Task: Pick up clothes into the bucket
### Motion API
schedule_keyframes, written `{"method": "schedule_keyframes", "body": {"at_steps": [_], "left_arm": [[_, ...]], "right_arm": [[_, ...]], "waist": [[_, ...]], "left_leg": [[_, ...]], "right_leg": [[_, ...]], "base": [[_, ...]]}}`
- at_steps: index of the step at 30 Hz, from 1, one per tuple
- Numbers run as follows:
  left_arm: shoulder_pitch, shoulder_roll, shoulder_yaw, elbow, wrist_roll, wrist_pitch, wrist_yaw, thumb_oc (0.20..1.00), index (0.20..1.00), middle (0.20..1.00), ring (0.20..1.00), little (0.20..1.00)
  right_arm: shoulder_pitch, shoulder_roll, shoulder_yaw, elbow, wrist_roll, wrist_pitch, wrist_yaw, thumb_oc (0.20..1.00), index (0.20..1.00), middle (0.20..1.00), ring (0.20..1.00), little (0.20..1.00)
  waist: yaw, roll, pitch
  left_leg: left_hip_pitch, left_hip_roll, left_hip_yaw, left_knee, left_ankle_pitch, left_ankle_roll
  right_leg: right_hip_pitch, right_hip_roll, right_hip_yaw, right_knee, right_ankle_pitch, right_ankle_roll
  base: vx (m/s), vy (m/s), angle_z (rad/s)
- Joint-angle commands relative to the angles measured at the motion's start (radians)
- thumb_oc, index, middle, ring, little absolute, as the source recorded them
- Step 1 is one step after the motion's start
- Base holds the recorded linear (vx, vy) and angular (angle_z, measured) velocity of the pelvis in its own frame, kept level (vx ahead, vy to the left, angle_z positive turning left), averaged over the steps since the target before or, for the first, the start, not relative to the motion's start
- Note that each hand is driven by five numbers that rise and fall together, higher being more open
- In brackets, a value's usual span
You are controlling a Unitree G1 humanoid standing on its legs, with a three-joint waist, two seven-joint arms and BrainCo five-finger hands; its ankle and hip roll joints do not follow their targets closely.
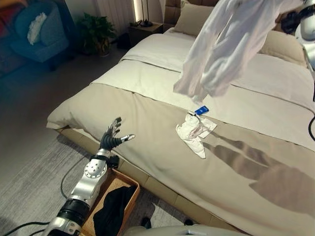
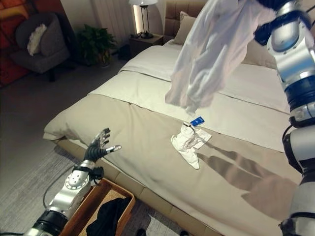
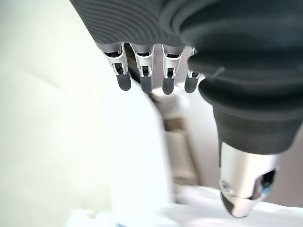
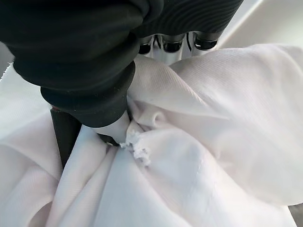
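The right robot hand [image 4: 94,90] is mostly buried in a white shirt [image 2: 216,49], its thumb clamped into the bunched cloth, holding it high above the bed [image 2: 147,132]. The left robot hand [image 2: 101,145] hangs spread, fingers apart, at the bed's edge over the basket [image 2: 93,201] holding a dark garment [image 2: 108,216]. A small white garment [image 2: 188,140] lies crumpled mid-bed.
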Motion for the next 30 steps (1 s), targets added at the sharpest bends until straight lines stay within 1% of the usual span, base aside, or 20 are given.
{"method": "schedule_keyframes", "body": {"at_steps": [1, 3, 5, 6, 7, 8, 9, 10, 13, 14, 15, 17, 22, 23, 24, 26, 29, 30], "left_arm": [[-0.099, 0.076, -0.003, -0.065, -0.020, -0.039, -0.019, 1.000, 1.000, 1.000, 1.000, 1.000], [-0.164, 0.105, -0.031, -0.095, 0.000, -0.043, -0.024, 1.000, 1.000, 1.000, 1.000, 1.000], [-0.233, 0.089, -0.075, -0.086, -0.017, -0.040, -0.028, 1.000, 1.000, 1.000, 1.000, 1.000], [-0.236, 0.088, -0.078, -0.083, -0.017, -0.041, -0.027, 1.000, 1.000, 1.000, 1.000, 1.000], [-0.302, 0.079, -0.119, -0.066, -0.007, -0.035, -0.033, 1.000, 1.000, 1.000, 1.000, 1.000], [-0.304, 0.079, -0.121, -0.064, -0.007, -0.036, -0.032, 1.000, 1.000, 1.000, 1.000, 1.000], [-0.366, 0.066, -0.164, -0.053, 0.003, -0.028, -0.036, 1.000, 1.000, 1.000, 1.000, 1.000], [-0.393, 0.058, -0.185, -0.045, 0.013, -0.023, -0.037, 1.000, 1.000, 1.000, 1.000, 1.000], [-0.463, 0.013, -0.236, 0.000, 0.050, -0.011, -0.027, 1.000, 1.000, 1.000, 1.000, 1.000], [-0.465, 0.012, -0.237, 0.003, 0.050, -0.012, -0.027, 1.000, 1.000, 1.000, 1.000, 1.000], [-0.505, -0.022, -0.269, 0.039, 0.070, -0.004, -0.018, 1.000, 1.000, 1.000, 1.000, 1.000], [-0.536, -0.062, -0.297, 0.074, 0.069, 0.007, -0.017, 1.000, 1.000, 1.000, 1.000, 1.000], [-0.602, -0.114, -0.358, 0.140, 0.067, 0.025, -0.032, 1.000, 1.000, 1.000, 1.000, 1.000], [-0.602, -0.114, -0.358, 0.140, 0.067, 0.025, -0.032, 1.000, 1.000, 1.000, 1.000, 1.000], [-0.620, -0.146, -0.370, 0.178, 0.055, 0.034, -0.031, 1.000, 1.000, 1.000, 1.000, 1.000], [-0.641, -0.175, -0.389, 0.206, 0.037, 0.038, -0.033, 1.000, 1.000, 1.000, 1.000, 1.000], [-0.662, -0.192, -0.437, 0.185, -0.111, 0.037, -0.075, 1.000, 1.000, 1.000, 1.000, 1.000], [-0.674, -0.190, -0.469, 0.169, -0.171, 0.047, -0.108, 1.000, 1.000, 1.000, 1.000, 1.000]], "right_arm": [[0.016, -0.080, 0.029, -0.084, 0.053, -0.028, 0.056, 0.200, 0.200, 0.200, 0.200, 0.200], [0.064, -0.094, 0.032, -0.130, 0.064, -0.029, 0.090, 0.200, 0.200, 0.200, 0.200, 0.200], [0.111, -0.092, 0.036, -0.160, 0.082, -0.031, 0.123, 0.200, 0.200, 0.200, 0.200, 0.200], [0.113, -0.094, 0.034, -0.161, 0.082, -0.031, 0.124, 0.200, 0.200, 0.200, 0.200, 0.200], [0.141, -0.090, 0.041, -0.192, 0.109, -0.026, 0.160, 0.200, 0.200, 0.200, 0.200, 0.200], [0.143, -0.092, 0.039, -0.193, 0.109, -0.026, 0.160, 0.200, 0.200, 0.200, 0.200, 0.200], [0.169, -0.086, 0.048, -0.230, 0.141, -0.022, 0.194, 0.200, 0.200, 0.200, 0.200, 0.200], [0.173, -0.084, 0.057, -0.246, 0.156, -0.020, 0.208, 0.200, 0.200, 0.200, 0.200, 0.200], [0.187, -0.077, 0.078, -0.295, 0.203, -0.015, 0.246, 0.200, 0.200, 0.200, 0.200, 0.200], [0.187, -0.079, 0.078, -0.295, 0.203, -0.015, 0.246, 0.200, 0.200, 0.200, 0.200, 0.200], [0.192, -0.075, 0.091, -0.336, 0.233, -0.009, 0.263, 0.200, 0.200, 0.200, 0.200, 0.200], [0.199, -0.068, 0.103, -0.393, 0.256, -0.013, 0.285, 0.200, 0.200, 0.200, 0.200, 0.200], [0.231, -0.053, 0.079, -0.542, 0.323, -0.026, 0.298, 0.200, 0.200, 0.200, 0.200, 0.200], [0.232, -0.054, 0.078, -0.542, 0.323, -0.026, 0.298, 0.200, 0.200, 0.200, 0.200, 0.200], [0.247, -0.048, 0.061, -0.623, 0.345, -0.036, 0.301, 0.200, 0.200, 0.200, 0.200, 0.200], [0.265, -0.038, 0.043, -0.667, 0.358, -0.042, 0.303, 0.200, 0.200, 0.200, 0.200, 0.200], [0.274, -0.026, 0.049, -0.730, 0.381, -0.048, 0.313, 0.200, 0.200, 0.200, 0.200, 0.200], [0.273, -0.023, 0.055, -0.751, 0.390, -0.050, 0.319, 0.200, 0.200, 0.200, 0.200, 0.200]], "waist": [[0.007, -0.047, -0.063], [0.002, -0.047, -0.070], [-0.005, -0.047, -0.073], [-0.003, -0.048, -0.072], [-0.010, -0.049, -0.075], [-0.008, -0.049, -0.075], [-0.013, -0.049, -0.075], [-0.017, -0.050, -0.074], [-0.026, -0.051, -0.073], [-0.025, -0.051, -0.072], [-0.030, -0.051, -0.070], [-0.037, -0.050, -0.070], [-0.043, -0.046, -0.068], [-0.043, -0.046, -0.068], [-0.048, -0.042, -0.069], [-0.049, -0.041, -0.070], [-0.052, -0.035, -0.069], [-0.052, -0.033, -0.070]], "left_leg": [[-0.013, -0.009, 0.019, 0.099, -0.142, -0.004], [-0.006, -0.008, 0.023, 0.094, -0.141, -0.005], [-0.004, -0.006, 0.024, 0.094, -0.140, -0.006], [-0.004, -0.006, 0.024, 0.093, -0.140, -0.006], [0.000, -0.004, 0.029, 0.090, -0.139, -0.007], [0.001, -0.004, 0.029, 0.089, -0.139, -0.007], [0.004, -0.001, 0.032, 0.090, -0.139, -0.008], [0.004, -0.001, 0.033, 0.091, -0.139, -0.008], [0.012, -0.001, 0.036, 0.092, -0.141, -0.008], [0.013, -0.001, 0.036, 0.092, -0.141, -0.008], [0.017, -0.002, 0.037, 0.090, -0.140, -0.008], [0.022, -0.001, 0.038, 0.088, -0.140, -0.008], [0.027, 0.000, 0.040, 0.088, -0.141, -0.007], [0.027, 0.000, 0.040, 0.088, -0.141, -0.007], [0.029, 0.000, 0.038, 0.088, -0.141, -0.006], [0.032, -0.002, 0.036, 0.086, -0.140, -0.005], [0.033, -0.003, 0.033, 0.084, -0.138, -0.004], [0.033, -0.003, 0.032, 0.083, -0.137, -0.004]], "right_leg": [[-0.057, -0.042, -0.012, 0.093, -0.011, 0.039], [-0.048, -0.039, -0.013, 0.084, -0.010, 0.039], [-0.047, -0.039, -0.012, 0.080, -0.006, 0.039], [-0.046, -0.039, -0.012, 0.080, -0.006, 0.039], [-0.043, -0.037, -0.010, 0.072, -0.004, 0.039], [-0.042, -0.036, -0.010, 0.072, -0.004, 0.039], [-0.038, -0.036, -0.011, 0.070, -0.003, 0.040], [-0.037, -0.036, -0.010, 0.070, -0.003, 0.039], [-0.029, -0.036, -0.009, 0.070, -0.004, 0.038], [-0.028, -0.036, -0.009, 0.070, -0.004, 0.039], [-0.024, -0.036, -0.007, 0.070, -0.005, 0.039], [-0.023, -0.036, -0.006, 0.071, -0.005, 0.039], [-0.017, -0.036, -0.009, 0.072, -0.006, 0.042], [-0.017, -0.036, -0.009, 0.072, -0.006, 0.042], [-0.018, -0.037, -0.008, 0.075, -0.007, 0.043], [-0.015, -0.038, -0.012, 0.076, -0.008, 0.042], [-0.011, -0.039, -0.015, 0.076, -0.007, 0.043], [-0.011, -0.040, -0.016, 0.074, -0.006, 0.043]], "base": [[0.05, -0.033, -0.05], [0.02, -0.022, -0.09], [0.00, -0.017, -0.06], [-0.01, -0.024, -0.07], [-0.01, -0.018, -0.09], [-0.01, -0.031, -0.15], [-0.01, -0.016, -0.11], [-0.01, -0.017, -0.11], [0.00, -0.006, -0.07], [0.00, -0.001, -0.05], [-0.01, 0.001, -0.05], [0.00, 0.000, 0.00], [0.00, 0.000, 0.00], [0.00, 0.000, 0.00], [0.00, 0.000, 0.00], [0.00, 0.000, 0.00], [0.00, 0.002, 0.01], [0.00, 0.000, 0.00]]}}
